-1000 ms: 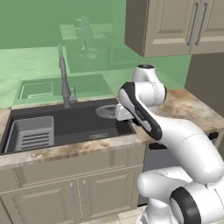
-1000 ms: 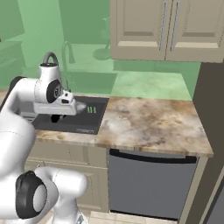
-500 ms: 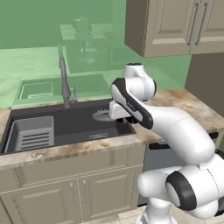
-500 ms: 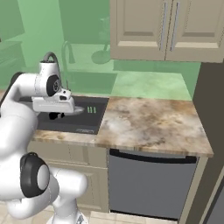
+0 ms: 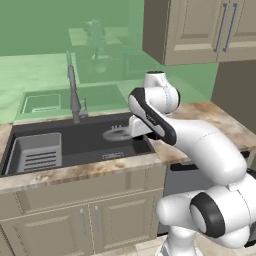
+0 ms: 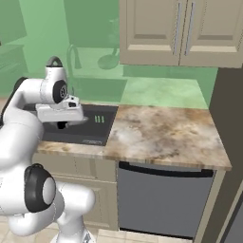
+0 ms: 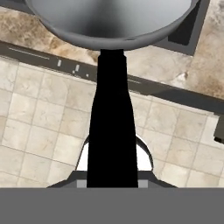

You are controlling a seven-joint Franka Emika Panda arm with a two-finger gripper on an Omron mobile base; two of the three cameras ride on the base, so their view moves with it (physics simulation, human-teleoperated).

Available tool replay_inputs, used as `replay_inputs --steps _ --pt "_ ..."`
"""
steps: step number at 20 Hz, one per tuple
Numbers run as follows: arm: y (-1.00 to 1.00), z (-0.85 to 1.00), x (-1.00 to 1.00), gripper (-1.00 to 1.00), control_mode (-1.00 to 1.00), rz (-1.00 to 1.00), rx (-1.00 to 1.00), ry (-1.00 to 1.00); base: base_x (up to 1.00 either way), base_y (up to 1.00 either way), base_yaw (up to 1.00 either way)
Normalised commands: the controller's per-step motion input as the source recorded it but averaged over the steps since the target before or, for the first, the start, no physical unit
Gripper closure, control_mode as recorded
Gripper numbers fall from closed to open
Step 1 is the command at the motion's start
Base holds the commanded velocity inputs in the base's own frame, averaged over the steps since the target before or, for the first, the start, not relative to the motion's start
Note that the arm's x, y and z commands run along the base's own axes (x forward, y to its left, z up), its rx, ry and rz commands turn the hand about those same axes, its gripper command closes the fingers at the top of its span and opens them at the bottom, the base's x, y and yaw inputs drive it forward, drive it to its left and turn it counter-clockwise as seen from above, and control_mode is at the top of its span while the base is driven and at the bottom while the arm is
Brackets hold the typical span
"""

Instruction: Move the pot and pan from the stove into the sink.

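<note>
Pan (image 7: 109,17) handle pinched between fingers (image 7: 142,153), bowl ahead of them over sink (image 5: 85,145). Should be lowered level before release.

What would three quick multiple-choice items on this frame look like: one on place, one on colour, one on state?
1. Where is the pan?
A. over the sink basin
B. on the counter to the right
C. on the floor

2. What colour is the pan's handle?
A. red
B. black
C. white

3. What is the gripper doing?
A. hanging open with nothing in it
B. shut on a cabinet door pull
C. shut on the pan's handle

Answers:
1 A: the left base view shows the silver pan above the dark basin, by the faucet.
2 B: the hand view shows a long black handle running to the silver bowl.
3 C: the handle runs straight down into the gripper in the hand view.
</note>
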Motion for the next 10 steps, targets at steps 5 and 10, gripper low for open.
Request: replay_inputs --steps 5,10 --pt "-0.15 -0.02 0.0 1.0 -1.0 0.19 0.0 0.0 0.0 0.0 0.0" --pt "-0.03 -0.03 0.0 1.0 -1.0 0.13 0.0 0.0 0.0 0.0 0.0"
